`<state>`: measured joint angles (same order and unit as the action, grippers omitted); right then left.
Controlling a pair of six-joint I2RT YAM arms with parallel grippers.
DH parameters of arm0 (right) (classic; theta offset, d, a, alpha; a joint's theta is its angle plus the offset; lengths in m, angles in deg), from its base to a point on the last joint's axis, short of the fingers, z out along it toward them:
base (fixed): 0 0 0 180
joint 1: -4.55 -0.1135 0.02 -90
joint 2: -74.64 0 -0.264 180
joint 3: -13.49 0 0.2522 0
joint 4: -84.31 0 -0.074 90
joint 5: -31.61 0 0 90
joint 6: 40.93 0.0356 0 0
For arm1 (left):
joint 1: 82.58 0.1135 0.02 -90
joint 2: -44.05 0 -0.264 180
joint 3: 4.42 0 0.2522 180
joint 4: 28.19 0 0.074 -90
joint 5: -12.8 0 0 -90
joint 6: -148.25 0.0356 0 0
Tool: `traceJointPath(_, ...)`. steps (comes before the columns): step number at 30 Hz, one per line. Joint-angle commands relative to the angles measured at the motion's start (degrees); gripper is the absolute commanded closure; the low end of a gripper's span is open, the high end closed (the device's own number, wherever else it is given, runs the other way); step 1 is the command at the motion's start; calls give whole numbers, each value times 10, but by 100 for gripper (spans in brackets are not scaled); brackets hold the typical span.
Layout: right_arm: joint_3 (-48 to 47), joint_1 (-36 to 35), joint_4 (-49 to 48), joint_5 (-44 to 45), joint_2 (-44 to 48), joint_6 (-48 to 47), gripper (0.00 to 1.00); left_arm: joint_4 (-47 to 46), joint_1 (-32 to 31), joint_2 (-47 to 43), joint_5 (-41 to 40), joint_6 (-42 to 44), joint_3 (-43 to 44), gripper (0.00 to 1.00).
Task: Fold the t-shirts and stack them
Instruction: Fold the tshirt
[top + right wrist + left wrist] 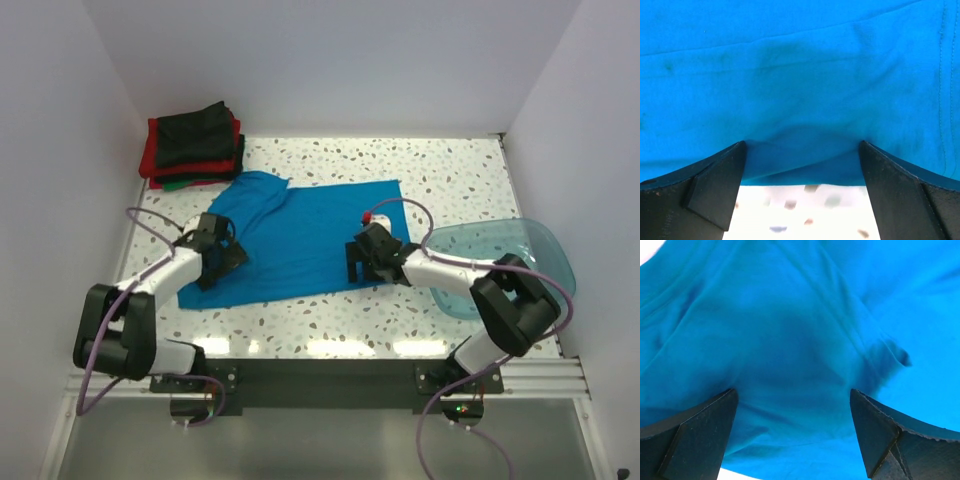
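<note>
A bright blue t-shirt [300, 235] lies spread on the speckled table, one sleeve bunched at its far left. Folded dark green/black and red t-shirts [195, 145] are stacked at the far left corner. My left gripper [228, 255] is open, low over the shirt's near left part; the blue cloth [790, 340] fills its wrist view between wide-apart fingers [705, 425]. My right gripper [358, 262] is open at the shirt's near right edge. The hem [800, 172] lies between its fingers [715, 187], with bare table just below it. Nothing is gripped.
A translucent blue-green plastic tub [505, 260] lies at the right, partly under my right arm. White walls close in the table on the left, far and right sides. The black mounting rail [320, 375] runs along the near edge.
</note>
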<state>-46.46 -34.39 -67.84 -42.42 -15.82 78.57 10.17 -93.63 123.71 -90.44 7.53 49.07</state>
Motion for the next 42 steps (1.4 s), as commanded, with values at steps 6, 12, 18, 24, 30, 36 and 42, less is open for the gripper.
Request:
traceJointPath(6,123,-87,108,-27,120,149,1,186,4,-127,-46,-102,-97,0)
traceJointPath(12,165,-124,172,-47,207,216,1,200,3,-206,2,-98,-107,0)
traceJointPath(18,210,-133,199,-52,269,258,1,200,3,-223,21,-97,-116,0)
traceJointPath(24,181,-141,212,-46,323,231,1,238,3,-237,15,-91,-80,0)
traceJointPath(30,14,-143,262,44,320,142,1,217,2,-270,4,-37,39,0)
traceJointPath(36,-111,-121,249,181,262,103,1,128,-5,-94,11,35,192,0)
traceJointPath(42,-185,29,204,66,169,49,1,108,-11,147,-8,94,391,0)
